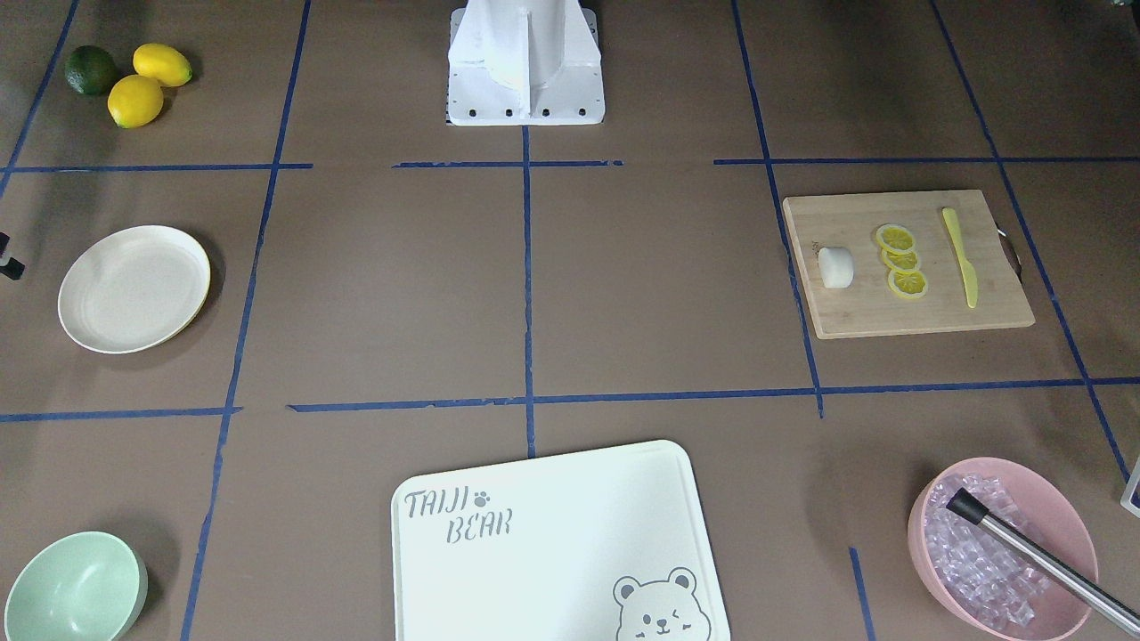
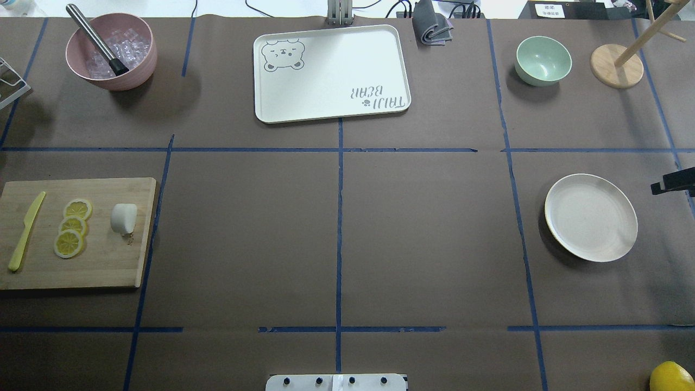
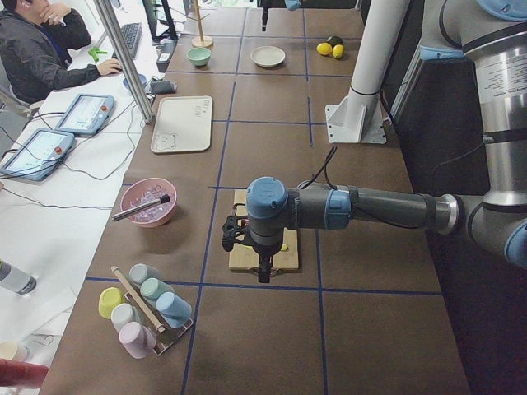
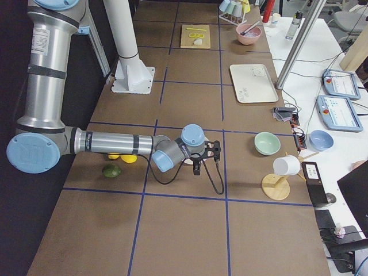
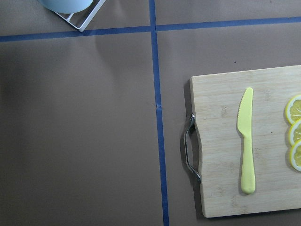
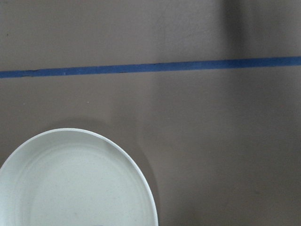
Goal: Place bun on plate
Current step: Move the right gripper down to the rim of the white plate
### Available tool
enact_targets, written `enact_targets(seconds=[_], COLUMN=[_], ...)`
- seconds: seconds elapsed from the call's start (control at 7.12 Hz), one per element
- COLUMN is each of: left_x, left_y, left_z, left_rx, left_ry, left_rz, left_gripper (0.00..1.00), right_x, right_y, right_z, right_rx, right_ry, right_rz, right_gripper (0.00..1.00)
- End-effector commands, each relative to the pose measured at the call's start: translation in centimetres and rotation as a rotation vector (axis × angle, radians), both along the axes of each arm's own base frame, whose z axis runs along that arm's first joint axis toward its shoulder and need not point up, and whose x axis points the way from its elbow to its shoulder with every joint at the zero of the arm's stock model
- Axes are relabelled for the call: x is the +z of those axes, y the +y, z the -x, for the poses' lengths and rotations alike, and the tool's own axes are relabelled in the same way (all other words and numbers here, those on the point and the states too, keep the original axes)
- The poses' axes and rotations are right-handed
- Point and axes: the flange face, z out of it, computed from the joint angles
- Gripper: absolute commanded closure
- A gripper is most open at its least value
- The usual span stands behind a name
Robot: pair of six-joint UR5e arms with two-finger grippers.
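I judge this to be the approach step, with nothing lifted yet. The bun [image 2: 124, 218] lies on the cutting board [image 2: 108, 266], at the board's end toward the middle of the bench [image 2: 434, 244], just beside the lemon slices [image 2: 72, 225]. My left pincer [image 3: 262, 270] hangs above the board's opposite, handle end, over the yellow knife [image 5: 247, 141], so knife and slices lie between it and the bun. I cannot tell how far its jaws are parted, but it has no hold on the bun. My right pincer [image 4: 198, 167] waits by the plate [image 2: 591, 217], well apart from the board; I cannot tell its opening either. Next I should bring my right pincer down to the plate's rim.
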Motion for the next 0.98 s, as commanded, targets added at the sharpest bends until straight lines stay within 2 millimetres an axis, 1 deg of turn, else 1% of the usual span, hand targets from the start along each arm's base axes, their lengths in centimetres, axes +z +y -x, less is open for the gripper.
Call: enact_targets(seconds=[0.0, 0.14, 0.28, 0.42, 0.56, 0.7, 0.84], left_x=[0.0, 0.0, -0.1, 0.0, 0.0, -0.1, -0.1], left_y=[0.0, 0.0, 0.0, 0.0, 0.0, 0.0, 0.0], left_z=[0.0, 0.0, 0.0, 0.0, 0.0, 0.0, 0.0], left_rx=[0.000, 0.000, 0.000, 0.000, 0.000, 0.000, 0.000], left_ry=[0.000, 0.000, 0.000, 0.000, 0.000, 0.000, 0.000], left_rz=[-0.001, -0.001, -0.004, -0.002, -0.002, -0.004, -0.002], left_gripper=[0.00, 0.00, 0.00, 0.00, 0.00, 0.00, 0.00], right_x=[1.1, 2.8, 3.8, 4.3, 4.6, 4.3, 4.2], right_y=[1.8, 3.3, 3.6, 3.8, 3.4, 2.5, 2.2], right_z=[4.4, 3.6, 3.5, 3.6, 3.9, 4.6, 4.9], right_rx=[0.009, -0.002, -0.003, -0.007, -0.010, -0.010, -0.009], right_ry=[0.008, 0.014, 0.013, 0.020, 0.021, 0.015, 0.012], right_rz=[0.004, 0.015, 0.019, 0.026, 0.030, 0.025, 0.030], right_gripper=[0.02, 0.07, 0.13, 0.17, 0.17, 0.18, 0.29])
